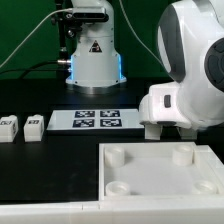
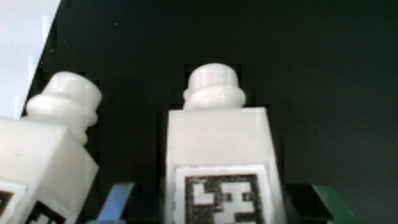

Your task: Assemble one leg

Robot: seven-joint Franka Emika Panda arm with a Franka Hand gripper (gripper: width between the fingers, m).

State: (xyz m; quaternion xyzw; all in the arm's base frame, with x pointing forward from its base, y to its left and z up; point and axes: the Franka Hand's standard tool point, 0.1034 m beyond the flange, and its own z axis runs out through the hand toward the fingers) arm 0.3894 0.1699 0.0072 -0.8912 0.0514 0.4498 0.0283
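Note:
In the wrist view a white leg (image 2: pixel 221 140) stands between my fingers, its knobbed end pointing away and its tag facing the camera. My gripper (image 2: pixel 224 204) is closed on it, with one finger (image 2: pixel 125 200) at each side. A second leg (image 2: pixel 50 150) stands right beside it. In the exterior view two more legs (image 1: pixel 10 125) (image 1: pixel 35 123) lie at the exterior view's left. There the arm's white hand (image 1: pixel 170 105) hangs low behind the tray-like piece and hides all but the tips of the fingers.
The large white square tray-like piece (image 1: pixel 160 185) with round corner sockets lies in front. The marker board (image 1: pixel 97 119) lies mid-table. The robot base (image 1: pixel 92 55) stands behind it. A white edge (image 2: pixel 18 50) shows beside the legs in the wrist view.

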